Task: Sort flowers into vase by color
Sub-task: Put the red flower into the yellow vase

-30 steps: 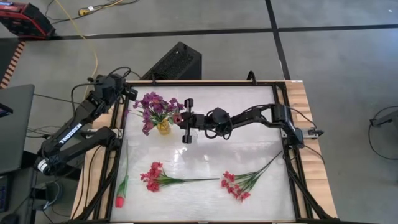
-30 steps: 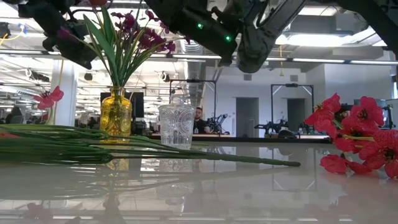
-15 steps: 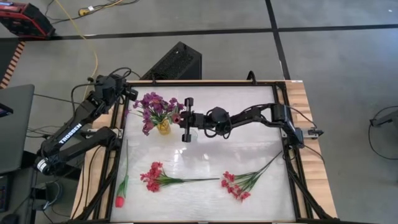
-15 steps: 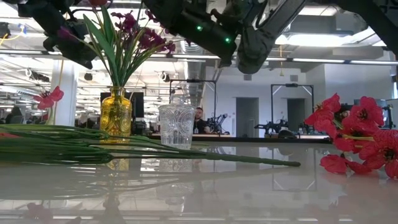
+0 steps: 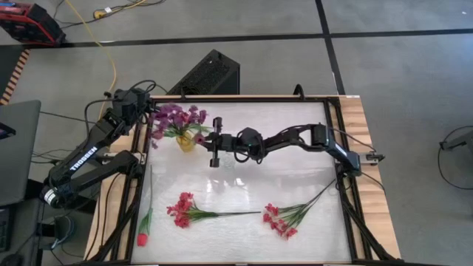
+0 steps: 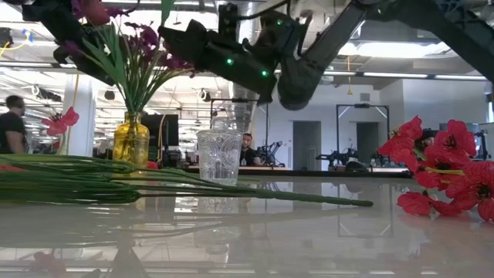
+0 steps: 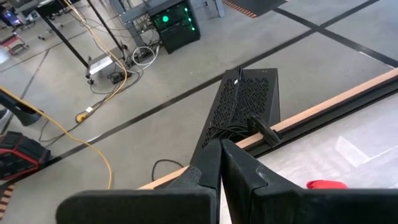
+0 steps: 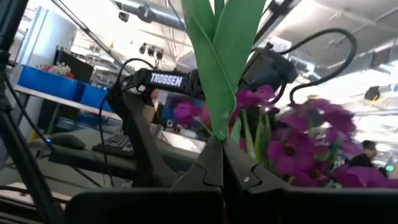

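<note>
1. High view: the right gripper hangs just beside the small yellow glass vase, which stands toward the far left of the white glossy table and holds the purple blossom sprays. Its jaws are clamped on a green-leaved flower stem. The blossom on that stem is hard to make out, so I judge its colour could be mismatched with the purple bunch.
2. The vase is narrow and already crowded. If the stem is pushed in at an angle, it could catch on the leaves or the rim and tip the vase, or drag the purple sprays out.
3. The bunch leans toward the gripper in the low view. Any sideways nudge from the arm could topple the vase.
4. The clear cut-glass vase stands empty, close under the right arm. A low sweep of the forearm could knock it over.
5. If the jaws release too high, the stem would fall outside the vase's mouth.
6. Two red-pink blossom sprays and a single red tulip lie unsorted on the near side. The tulip sits at the table's left edge and may be awkward to reach.
7. The left gripper waits at the far left corner with its jaws pressed together and empty. It is close enough to the purple bunch that a swing could brush it.
</note>
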Controlling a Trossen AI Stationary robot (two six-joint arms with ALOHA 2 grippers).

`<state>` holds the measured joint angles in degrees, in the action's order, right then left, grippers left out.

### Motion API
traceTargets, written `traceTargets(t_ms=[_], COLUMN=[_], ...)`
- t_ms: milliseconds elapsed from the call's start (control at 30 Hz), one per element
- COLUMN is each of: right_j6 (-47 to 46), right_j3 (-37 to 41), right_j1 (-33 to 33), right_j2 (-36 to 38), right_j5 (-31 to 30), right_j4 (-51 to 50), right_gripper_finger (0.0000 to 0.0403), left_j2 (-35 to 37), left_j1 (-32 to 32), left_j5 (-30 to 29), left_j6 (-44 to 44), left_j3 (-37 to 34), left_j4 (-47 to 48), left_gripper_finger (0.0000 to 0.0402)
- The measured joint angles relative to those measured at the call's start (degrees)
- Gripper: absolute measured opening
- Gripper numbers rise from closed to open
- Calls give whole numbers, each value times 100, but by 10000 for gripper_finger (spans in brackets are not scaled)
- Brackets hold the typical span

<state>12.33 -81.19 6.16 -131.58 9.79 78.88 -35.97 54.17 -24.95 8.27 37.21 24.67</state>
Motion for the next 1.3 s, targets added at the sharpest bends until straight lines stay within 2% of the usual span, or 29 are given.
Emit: traceTargets(t_ms=[200,333,433,800,1033,1200,1300], right_j6=[-30,-52,-190,-302,-293,-290,-292], right_j3=[-2,-2,-32,-844,-852,-852,-852], right_j1=[-12,-5,-1,66,114,150,153], right_j2=[300,406,436,401,391,383,383], right_j5=[-236,-269,-536,-686,-868,-866,-864], right_j4=[-677,-775,-814,-2303,-2140,-1923,-1933], right_gripper_finger=[16,16,16,16,16,16,16], left_j2=[2,2,2,-197,-189,-130,-171], left_j1=[0,-2,-6,-31,-32,-228,-320], left_j5=[7,7,16,225,395,695,523], left_j6=[2,-4,-29,-76,-76,-267,-408], left_j3=[0,0,0,-2,-10,-432,-439], left_j4=[18,87,88,120,168,-222,-435], left_gripper_finger=[0,0,0,0,0,0,0])
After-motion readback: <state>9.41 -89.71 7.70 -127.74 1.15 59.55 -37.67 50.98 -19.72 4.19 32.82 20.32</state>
